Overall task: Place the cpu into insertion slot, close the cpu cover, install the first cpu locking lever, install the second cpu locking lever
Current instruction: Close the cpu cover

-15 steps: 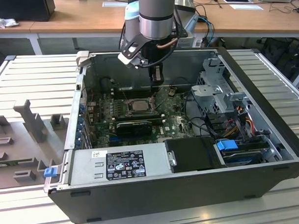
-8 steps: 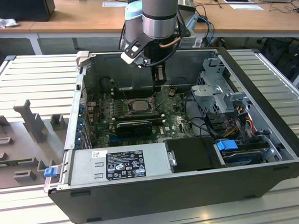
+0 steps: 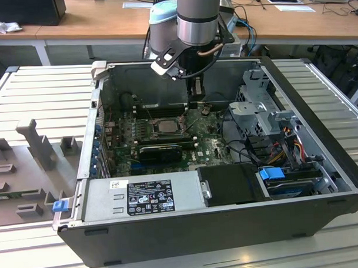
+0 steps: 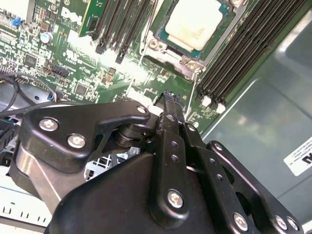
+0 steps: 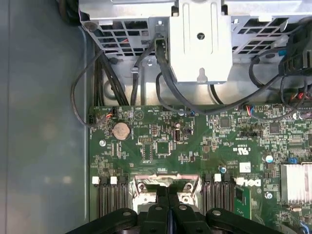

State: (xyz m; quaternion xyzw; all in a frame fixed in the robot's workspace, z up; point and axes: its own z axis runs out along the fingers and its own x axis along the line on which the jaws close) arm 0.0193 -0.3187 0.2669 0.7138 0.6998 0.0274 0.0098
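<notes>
The cpu (image 4: 195, 22), pale and square, lies flat in the insertion slot (image 5: 146, 185) on the green board. In the exterior view the cpu (image 3: 165, 126) sits mid-board. The silvery cpu cover (image 4: 168, 51) lies down around its edges. A thin wire lever (image 4: 194, 95) runs along the socket's side, close to my fingertips. My gripper (image 4: 168, 96) is shut, its black fingers pressed together with nothing visible between them. The gripper (image 3: 197, 103) hovers low over the board beside the socket, toward the exterior view's right. In the first wrist view the gripper (image 5: 168, 191) covers the socket's near edge.
Black memory slots (image 4: 239, 53) flank the socket. A metal drive cage (image 3: 263, 107) with cables (image 5: 165, 83) stands to the exterior view's right. The power supply (image 3: 143, 197) lies along the front. The case wall (image 3: 102, 113) bounds the exterior view's left. A finned heatsink (image 5: 297, 183) sits nearby.
</notes>
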